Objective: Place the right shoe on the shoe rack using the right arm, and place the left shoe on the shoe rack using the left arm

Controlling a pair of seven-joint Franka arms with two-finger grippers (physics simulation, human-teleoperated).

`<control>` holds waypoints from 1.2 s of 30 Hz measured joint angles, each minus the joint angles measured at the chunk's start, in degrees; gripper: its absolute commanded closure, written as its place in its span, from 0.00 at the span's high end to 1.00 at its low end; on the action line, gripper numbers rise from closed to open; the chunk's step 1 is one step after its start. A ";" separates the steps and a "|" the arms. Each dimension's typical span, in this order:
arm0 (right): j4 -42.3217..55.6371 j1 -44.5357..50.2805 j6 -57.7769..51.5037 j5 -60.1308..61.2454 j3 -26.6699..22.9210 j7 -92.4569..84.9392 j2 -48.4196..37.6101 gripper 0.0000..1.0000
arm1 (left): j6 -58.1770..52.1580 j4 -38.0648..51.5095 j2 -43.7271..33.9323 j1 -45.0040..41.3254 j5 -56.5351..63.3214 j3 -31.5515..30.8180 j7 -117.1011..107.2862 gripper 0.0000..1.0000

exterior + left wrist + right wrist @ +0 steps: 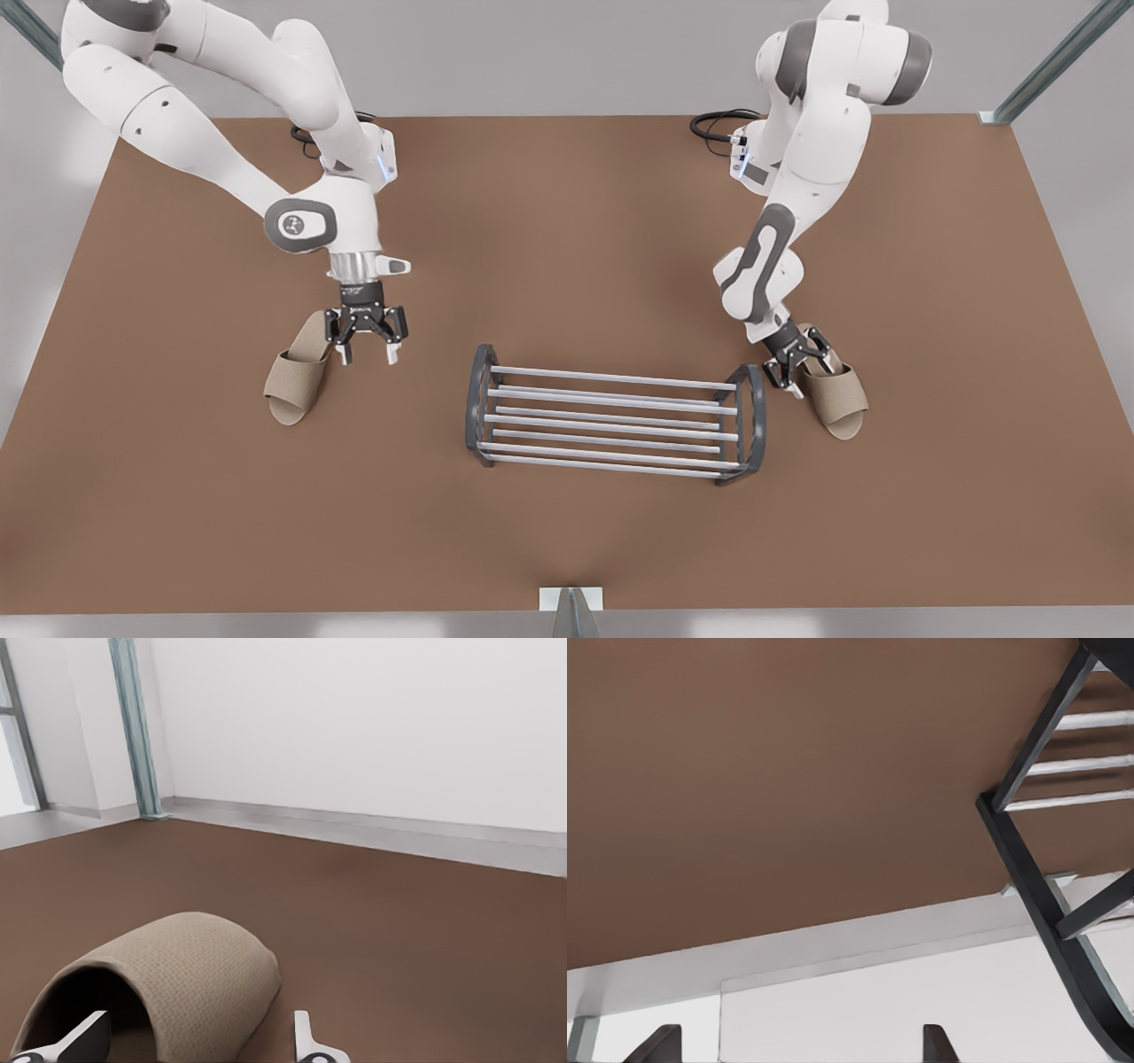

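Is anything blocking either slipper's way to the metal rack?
Nothing visible. Bare brown table separates the silver-barred, dark-ended rack from the beige woven left slipper and the matching right slipper; only the black right tool hangs beside the latter.

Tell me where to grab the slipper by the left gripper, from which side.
Probably the arched band of the slipper: it stands hollow over a flat sole, so one finger goes under from the open heel end, one on top. The left gripper hovers open beside it; the right gripper is by the rack.
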 measured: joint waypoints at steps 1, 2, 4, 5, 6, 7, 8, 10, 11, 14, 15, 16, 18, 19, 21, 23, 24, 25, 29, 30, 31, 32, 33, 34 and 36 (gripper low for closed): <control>-0.65 -0.37 -1.34 -2.95 -2.35 -1.97 4.35 1.00 | -0.07 0.62 0.38 0.03 0.30 0.11 0.00 1.00; -1.00 -0.57 -2.48 -6.01 -4.64 -3.84 7.03 1.00 | -0.12 1.12 0.73 0.42 0.72 0.19 0.00 1.00; -1.96 -0.77 -5.62 -10.81 -7.57 -7.28 10.28 1.00 | -0.21 2.04 1.23 1.03 1.64 0.32 0.00 1.00; -3.11 -0.69 -8.03 -13.21 -8.12 -8.95 12.14 1.00 | -0.24 2.38 1.44 1.13 1.96 0.33 0.00 1.00; -3.80 -1.19 -10.17 -15.59 -8.41 -10.76 14.47 1.00 | -0.27 2.72 1.56 1.17 2.21 0.35 0.00 1.00; -4.04 -1.44 -12.14 -17.72 -8.59 -12.52 16.82 1.00 | -0.29 3.25 1.94 1.39 2.42 0.35 0.00 1.00; -4.11 -1.38 -14.21 -19.52 -8.71 -14.19 18.82 1.00 | -0.31 3.84 2.23 1.58 2.58 0.36 0.00 1.00; -2.89 -1.66 -17.66 -22.51 -8.79 -17.36 23.99 1.00 | -0.34 4.54 2.47 1.84 2.82 0.41 0.00 1.00; -2.29 -1.75 -19.07 -23.64 -8.79 -18.86 25.51 1.00 | -0.36 4.84 2.50 1.88 2.90 0.43 0.00 1.00; -0.65 -1.26 -21.89 -25.61 -8.77 -22.67 25.18 1.00 | -0.38 5.47 2.82 1.97 3.05 0.45 0.00 1.00; -0.06 -1.13 -22.50 -25.97 -8.80 -23.77 25.11 1.00 | -0.39 5.62 3.07 1.99 3.08 0.45 0.00 1.00; 0.59 -0.65 -23.02 -26.22 -8.89 -24.75 25.06 1.00 | -0.39 6.07 3.59 2.01 3.22 0.45 0.00 1.00; 1.25 0.36 -23.88 -26.50 -9.54 -26.46 24.70 1.00 | -0.40 7.10 4.75 2.08 3.57 0.54 0.00 1.00; 1.72 0.72 -24.19 -26.61 -9.80 -27.16 24.47 1.00 | -0.41 7.52 5.28 2.09 3.69 0.58 0.00 1.00; 4.01 2.18 -24.44 -26.78 -10.53 -27.54 24.18 1.00 | -0.41 8.12 6.03 2.58 4.34 0.61 0.00 1.00; 7.20 1.89 -22.42 -26.84 -11.23 -27.71 24.03 1.00 | -0.40 8.66 6.48 3.01 4.92 0.63 0.00 1.00; 7.90 1.52 -21.42 -26.88 -11.45 -27.80 23.98 1.00 | -0.37 9.06 6.78 3.08 5.11 0.63 0.00 1.00; 8.22 1.41 -20.55 -26.91 -11.73 -27.87 23.99 1.00 | -0.34 9.38 7.10 3.14 5.36 0.63 0.00 1.00; 8.00 0.33 -17.45 -27.68 -12.56 -27.92 24.83 1.00 | -0.22 10.38 7.52 3.65 6.42 0.63 0.00 1.00; 7.65 0.14 -16.94 -28.96 -13.67 -27.66 25.07 1.00 | -0.20 10.55 7.54 3.62 6.55 0.63 0.00 1.00; 7.49 0.03 -16.51 -29.97 -14.61 -27.38 25.19 1.00 | -0.18 10.72 7.54 3.58 6.64 0.63 0.00 1.00; 7.57 0.14 -16.14 -30.76 -15.35 -27.12 25.14 1.00 | -0.16 10.84 7.50 3.54 6.70 0.63 0.00 1.00; 7.58 0.05 -15.83 -30.76 -15.74 -26.94 25.10 1.00 | -0.15 10.91 7.40 3.52 6.74 0.63 0.00 0.99; 7.50 -0.20 -15.54 -30.76 -15.90 -26.88 25.16 1.00 | -0.14 10.91 7.32 3.51 6.77 0.63 0.00 0.98; 7.34 -0.32 -15.04 -30.76 -15.63 -27.07 25.40 1.00 | -0.12 10.89 7.17 3.47 6.80 0.83 0.00 0.93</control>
